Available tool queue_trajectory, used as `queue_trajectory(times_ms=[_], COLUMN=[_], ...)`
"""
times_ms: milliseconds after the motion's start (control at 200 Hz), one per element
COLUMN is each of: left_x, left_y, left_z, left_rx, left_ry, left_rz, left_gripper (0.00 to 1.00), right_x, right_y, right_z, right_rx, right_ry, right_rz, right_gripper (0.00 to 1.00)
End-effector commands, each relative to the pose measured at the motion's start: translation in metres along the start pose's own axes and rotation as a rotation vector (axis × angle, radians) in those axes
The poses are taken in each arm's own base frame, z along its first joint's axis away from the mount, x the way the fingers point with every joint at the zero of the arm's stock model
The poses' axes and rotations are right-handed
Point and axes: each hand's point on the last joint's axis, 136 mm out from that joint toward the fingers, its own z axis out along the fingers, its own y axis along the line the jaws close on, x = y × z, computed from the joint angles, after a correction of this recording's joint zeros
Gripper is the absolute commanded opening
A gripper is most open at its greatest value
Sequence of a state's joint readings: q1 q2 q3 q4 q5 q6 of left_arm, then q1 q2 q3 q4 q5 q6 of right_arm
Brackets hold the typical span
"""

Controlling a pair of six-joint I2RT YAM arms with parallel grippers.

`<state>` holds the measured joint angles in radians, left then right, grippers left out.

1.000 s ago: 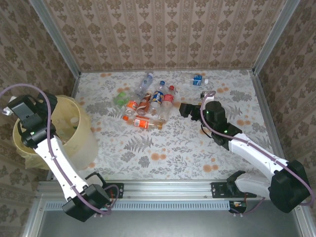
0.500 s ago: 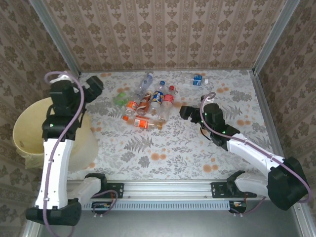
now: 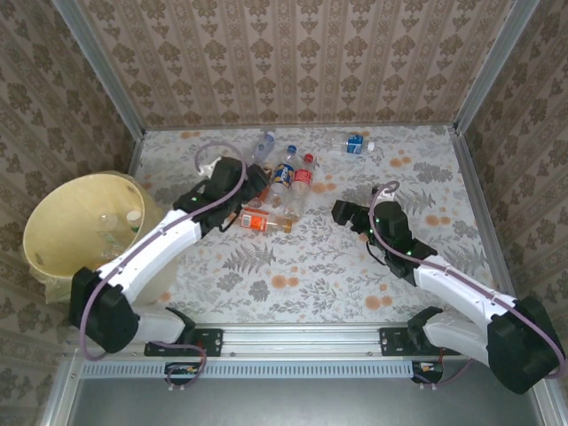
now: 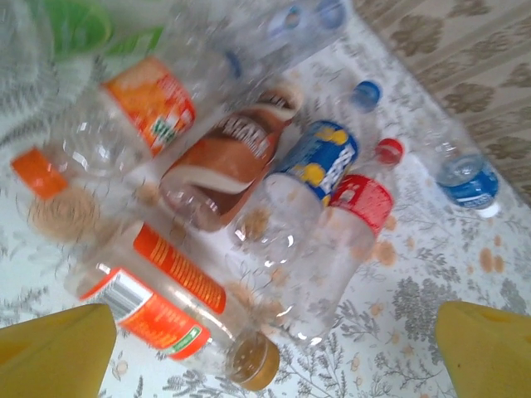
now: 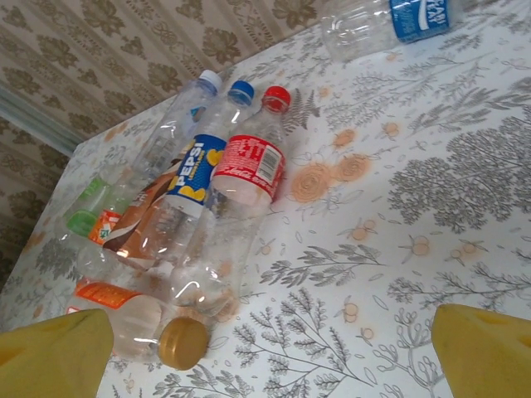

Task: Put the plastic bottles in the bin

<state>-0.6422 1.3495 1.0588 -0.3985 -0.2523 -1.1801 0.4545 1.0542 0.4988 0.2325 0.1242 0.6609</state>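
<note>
Several plastic bottles [image 3: 282,185] lie in a heap at the middle back of the table. My left gripper [image 3: 255,183] hangs open just above the heap's left side. In the left wrist view its yellow fingertips [image 4: 58,352] frame an orange-labelled bottle with a gold cap [image 4: 166,311] and a red-labelled bottle [image 4: 348,232]. My right gripper [image 3: 341,212] stands open and empty to the right of the heap, facing it. Its wrist view shows the red-labelled bottle [image 5: 249,166] and a blue-labelled Pepsi bottle [image 5: 195,170]. The pale yellow bin [image 3: 53,257] stands at the far left.
One blue-labelled bottle [image 3: 353,144] lies alone near the back wall. Clear bottles [image 3: 117,226] rest inside the bin. Patterned walls close in the back and both sides of the table. Bare floral tablecloth stretches in front of the heap.
My left arm has swung from over the bin to the right, down to the bottle heap. My right gripper has drawn back slightly to the right. Both stay open.
</note>
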Motion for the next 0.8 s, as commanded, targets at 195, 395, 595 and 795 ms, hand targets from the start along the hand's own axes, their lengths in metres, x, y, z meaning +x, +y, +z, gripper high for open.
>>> queue_trajectory(times_ms=[195, 395, 595, 795], left_x=[0.044, 0.052, 0.062, 0.067], left_y=[0.036, 0.047, 0.048, 0.055], left_z=[0.031, 0.052, 0.067, 0.08], left_rx=[-0.148, -0.221, -0.216, -0.254], left_ry=[0.087, 0.103, 0.125, 0.124], left_rz=[-0.199, -0.214, -0.239, -0.249], left_gripper=[1.0, 1.0, 0.87, 0.87], right_x=[-0.003, 0.0, 0.0, -0.005], right_y=[-0.01, -0.011, -0.014, -0.014], right_z=[-0.006, -0.009, -0.013, -0.014], right_rx=[0.032, 0.038, 0.05, 0.053], right_ry=[-0.013, 0.007, 0.009, -0.001], right_rz=[0.045, 0.041, 0.042, 0.042], right_gripper=[1.0, 1.0, 1.0, 1.0])
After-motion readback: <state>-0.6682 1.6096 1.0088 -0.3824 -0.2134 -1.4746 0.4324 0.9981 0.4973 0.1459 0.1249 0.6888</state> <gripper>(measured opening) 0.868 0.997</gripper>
